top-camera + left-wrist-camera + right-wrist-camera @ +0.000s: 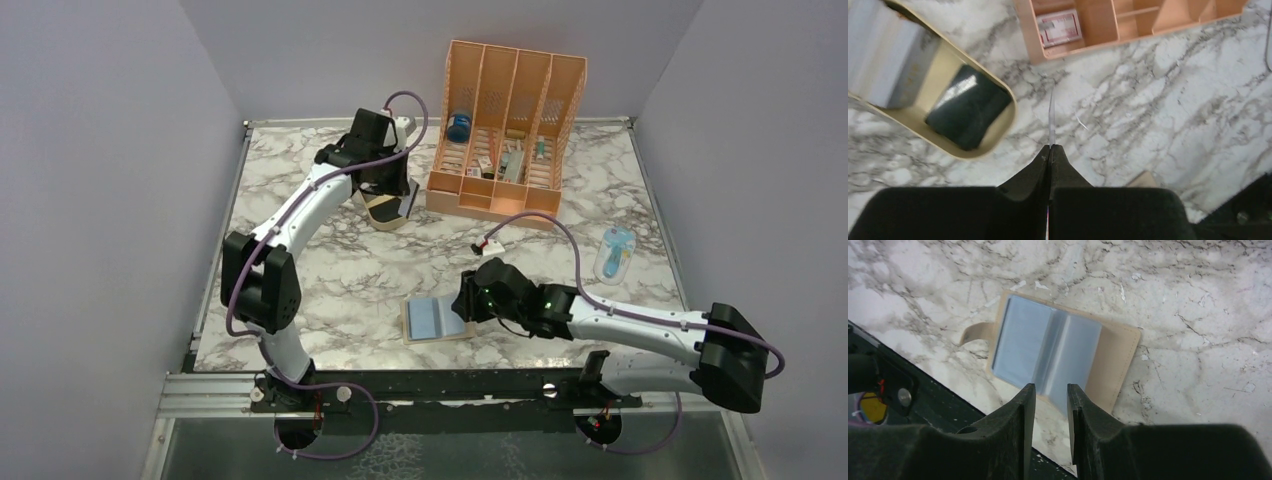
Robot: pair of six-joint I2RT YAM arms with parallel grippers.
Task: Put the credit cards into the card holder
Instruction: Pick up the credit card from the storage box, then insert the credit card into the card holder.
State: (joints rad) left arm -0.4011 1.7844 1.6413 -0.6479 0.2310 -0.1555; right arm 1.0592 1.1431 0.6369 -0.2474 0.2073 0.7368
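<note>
The card holder (437, 320) lies open near the table's front edge, light-blue pockets up; in the right wrist view (1058, 350) its snap tab points left. My right gripper (465, 300) is at its right side, and its jaws (1050, 387) stand a little apart and empty, just above the wallet's near edge. My left gripper (385, 195) hangs at the back left over the tan oval tray (372, 213). It (1050, 147) is shut on a thin credit card (1052, 115), seen edge-on. A black card (968, 107) and silver-grey cards (888, 60) lie in the tray (998, 140).
A big orange slotted organizer (505, 130) with small items stands at the back centre; its corner shows in the left wrist view (1108, 25). A blue-and-white object (615, 255) lies at the right.
</note>
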